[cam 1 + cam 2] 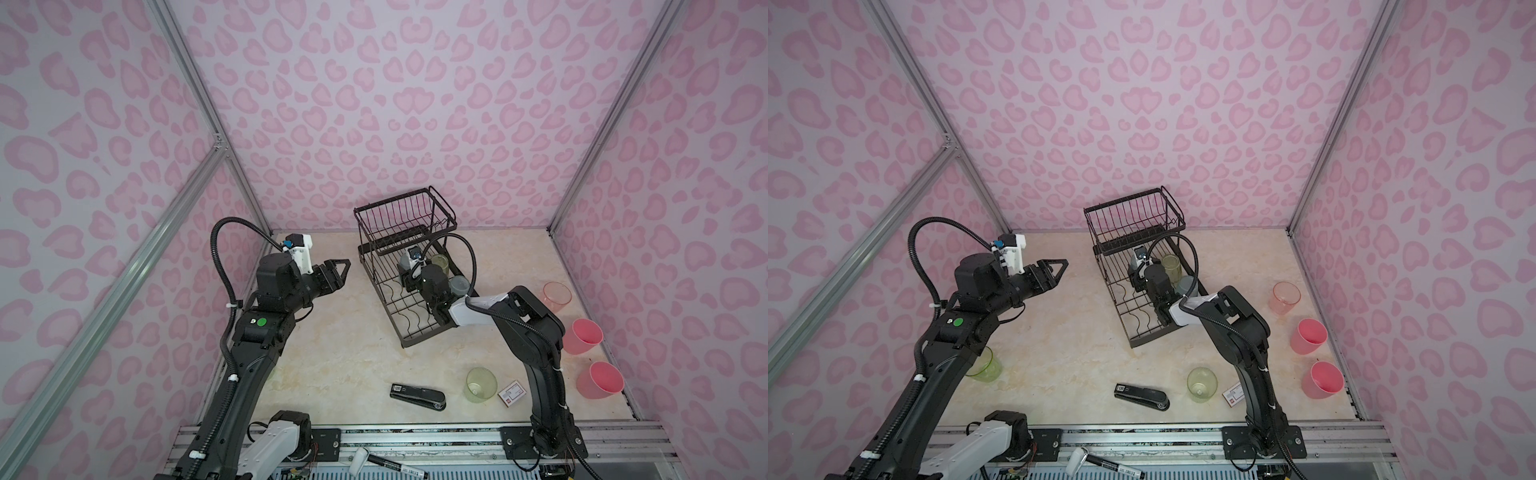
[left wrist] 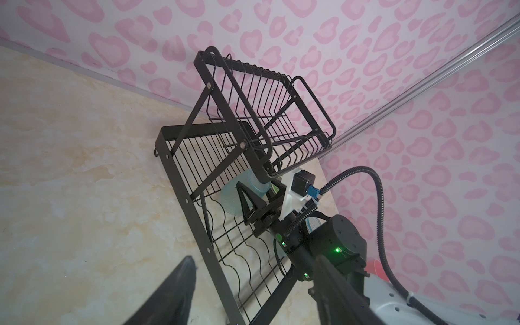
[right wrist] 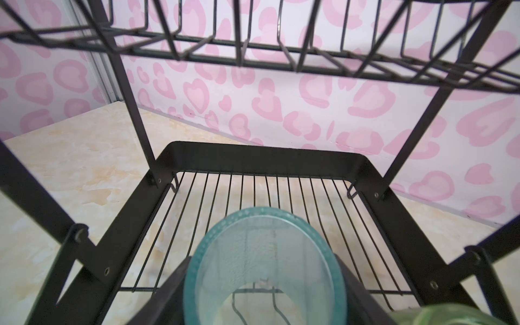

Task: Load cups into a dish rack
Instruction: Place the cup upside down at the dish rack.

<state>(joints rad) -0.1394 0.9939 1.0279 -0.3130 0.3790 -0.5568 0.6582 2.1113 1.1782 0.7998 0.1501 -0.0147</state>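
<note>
The black wire dish rack (image 1: 415, 343) stands at the back middle of the table. My right gripper (image 3: 264, 261) reaches into its lower tray under the raised basket, fingers against both sides of a frosted teal cup (image 3: 264, 253) lying mouth toward the camera. No gap shows between fingers and cup. Beside it in the tray stand a yellow-green cup (image 1: 438, 262) and a grey-teal cup (image 1: 459, 284). My left gripper (image 1: 343, 268) hovers open and empty, left of the rack. On the table are a yellow-green cup (image 1: 481, 384), a clear pink cup (image 1: 557, 295) and two opaque pink cups (image 1: 582, 336) (image 1: 600, 380).
A black stapler (image 1: 417, 397) and a small card box (image 1: 512, 392) lie near the front edge. Another yellow-green cup (image 1: 986, 365) sits partly under my left arm. A marker (image 1: 399, 463) rests on the front rail. Patterned walls close in three sides.
</note>
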